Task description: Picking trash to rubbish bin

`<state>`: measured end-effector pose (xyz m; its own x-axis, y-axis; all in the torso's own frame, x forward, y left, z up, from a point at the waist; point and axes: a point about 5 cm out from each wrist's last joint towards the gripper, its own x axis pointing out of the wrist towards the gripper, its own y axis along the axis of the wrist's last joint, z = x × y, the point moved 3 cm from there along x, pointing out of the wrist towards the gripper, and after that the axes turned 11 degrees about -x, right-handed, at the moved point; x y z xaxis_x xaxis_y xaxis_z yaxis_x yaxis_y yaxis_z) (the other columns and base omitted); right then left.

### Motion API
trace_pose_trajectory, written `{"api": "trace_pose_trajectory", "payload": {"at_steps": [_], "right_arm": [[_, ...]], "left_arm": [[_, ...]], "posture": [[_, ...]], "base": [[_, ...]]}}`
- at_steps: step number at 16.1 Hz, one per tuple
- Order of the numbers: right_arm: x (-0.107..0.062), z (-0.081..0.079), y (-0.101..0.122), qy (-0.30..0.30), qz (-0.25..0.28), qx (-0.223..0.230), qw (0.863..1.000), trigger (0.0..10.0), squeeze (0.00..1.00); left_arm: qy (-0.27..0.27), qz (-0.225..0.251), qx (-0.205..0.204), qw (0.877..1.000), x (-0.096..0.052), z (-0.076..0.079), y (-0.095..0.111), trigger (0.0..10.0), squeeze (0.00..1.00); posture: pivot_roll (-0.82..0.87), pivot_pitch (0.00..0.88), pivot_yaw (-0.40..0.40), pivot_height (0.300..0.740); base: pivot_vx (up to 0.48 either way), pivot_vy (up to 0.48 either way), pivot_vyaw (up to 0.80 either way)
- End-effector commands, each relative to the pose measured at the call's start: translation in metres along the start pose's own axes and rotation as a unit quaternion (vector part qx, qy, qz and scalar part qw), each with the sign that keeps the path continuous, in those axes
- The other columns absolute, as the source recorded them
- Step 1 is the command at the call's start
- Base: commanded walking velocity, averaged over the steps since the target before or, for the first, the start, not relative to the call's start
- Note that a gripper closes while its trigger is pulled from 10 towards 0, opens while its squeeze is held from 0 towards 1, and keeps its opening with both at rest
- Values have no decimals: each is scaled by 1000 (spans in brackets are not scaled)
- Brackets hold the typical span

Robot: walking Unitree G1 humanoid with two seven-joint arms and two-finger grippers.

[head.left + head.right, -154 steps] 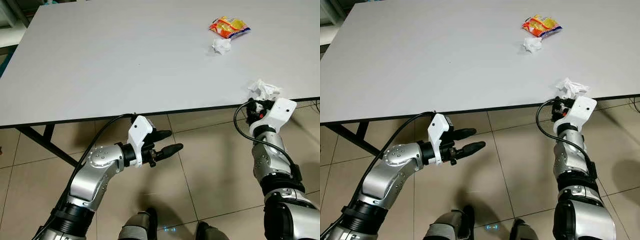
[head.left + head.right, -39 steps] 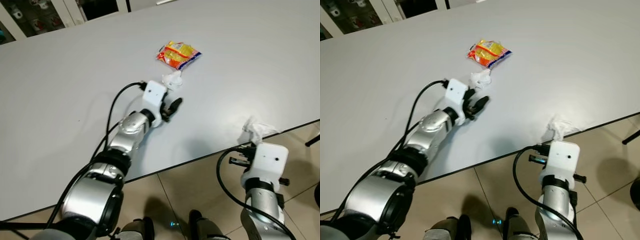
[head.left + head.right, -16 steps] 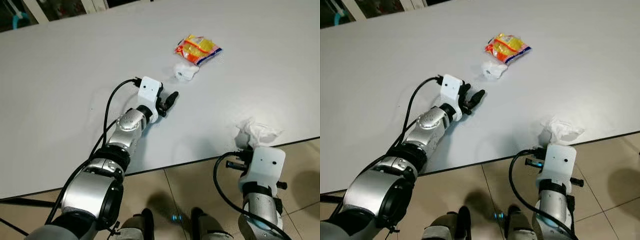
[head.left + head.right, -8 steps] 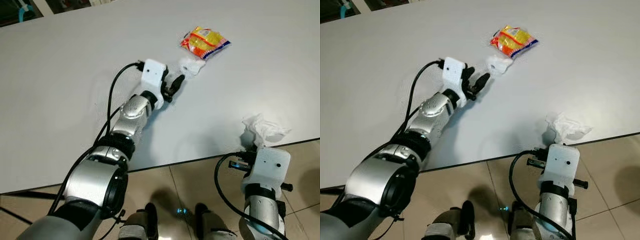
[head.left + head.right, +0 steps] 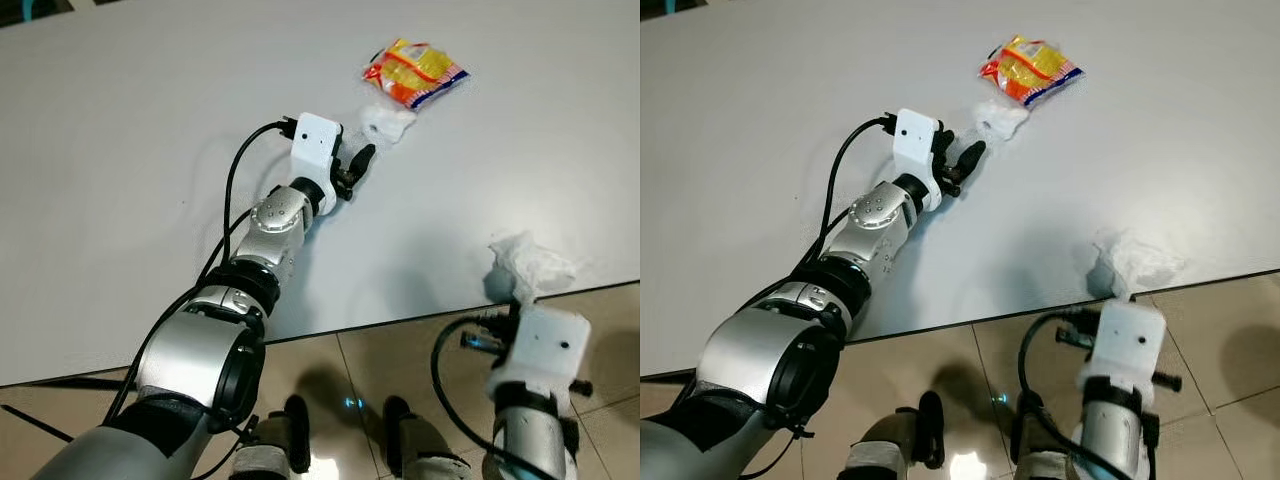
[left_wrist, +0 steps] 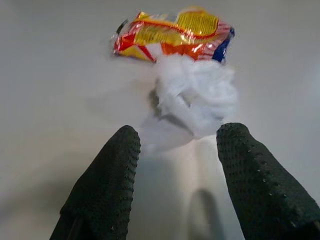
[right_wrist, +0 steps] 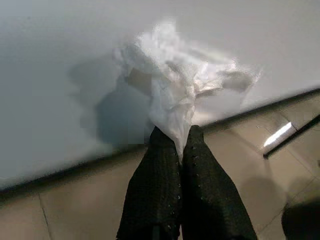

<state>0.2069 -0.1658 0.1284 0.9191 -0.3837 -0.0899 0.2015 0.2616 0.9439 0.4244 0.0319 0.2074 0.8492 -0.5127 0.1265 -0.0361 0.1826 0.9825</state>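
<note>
A small crumpled tissue (image 5: 385,122) lies in the upper middle of the frame on the white bench (image 5: 130,120), touching the near end of an orange and yellow snack packet (image 5: 414,72). The left claw (image 6: 176,150) is stretched out low over the bench just short of the tissue, its two fingers (image 6: 112,172) spread wide, one to each side, which suits closing on the wad without catching the packet behind it. At the lower right of the frame a larger wad of white paper (image 7: 175,95) is held up at the bench's near edge. The right claw (image 7: 179,150) has its fingers pressed together on the near corner of that wad, held at about the height of the bench top, probably so it can be carried off with the other piece. No rubbish bin can be made out; beneath the bench is tiled floor (image 5: 400,360).
</note>
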Motion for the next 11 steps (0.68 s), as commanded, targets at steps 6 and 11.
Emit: {"api": "trace_pose_trajectory", "payload": {"at_steps": [6, 11], "right_arm": [[-7, -15, -7, 23, -33, 17, 999, 10000, 0], [-8, -15, -7, 21, -35, 15, 999, 10000, 0]], "left_arm": [[12, -21, -14, 1000, -5, -3, -15, 10000, 0], [-13, -23, -30, 999, 0, 14, -18, 10000, 0]], "posture": [[-97, 353, 97, 740], [-113, 357, 103, 740]], "base": [[0, 0, 0], [0, 0, 0]]}}
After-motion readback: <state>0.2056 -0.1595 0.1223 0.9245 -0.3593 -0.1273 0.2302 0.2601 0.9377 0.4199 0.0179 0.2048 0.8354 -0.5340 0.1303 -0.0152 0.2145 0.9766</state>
